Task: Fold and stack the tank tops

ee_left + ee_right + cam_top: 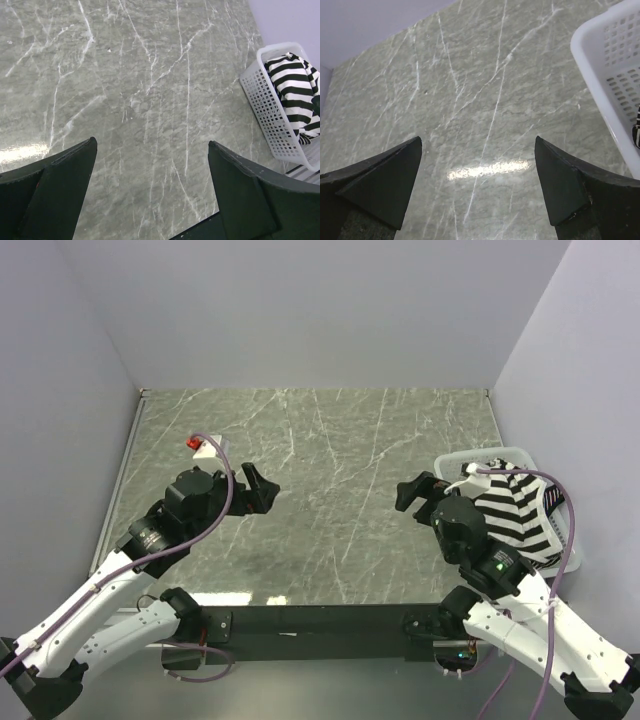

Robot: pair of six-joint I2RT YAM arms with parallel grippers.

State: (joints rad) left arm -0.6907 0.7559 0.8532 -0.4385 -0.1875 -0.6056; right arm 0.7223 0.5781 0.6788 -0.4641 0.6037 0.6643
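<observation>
Two arms at rest over the grey-green marbled table point(340, 440), seen from above and from each wrist: my left gripper point(261, 487) hangs well to the left of the white mesh basket point(264, 106), its two black fingers point(60, 185) spread wide with only bare tabletop between them. My right gripper point(413, 497) sits just beside the basket's left wall, pointing away from it, jaws likewise spread wide and holding nothing. Its wrist camera catches only a white corner of the basket at the right edge of the view.

The black-and-white striped tank top point(512, 512) lies bunched inside the basket. It rises a little above the rim, and its bold stripes run in several directions where the cloth is crumpled. In the overhead view my right arm hides part of it, so I cannot tell how far it reaches toward the basket's near end. From my left wrist the same top shows over the basket's mesh wall. Neither gripper touches the basket or the top.

A purple cable point(571, 540) from my right arm loops across the basket's right rim, and the pale wall point(580, 360) rises close to the right of the basket
</observation>
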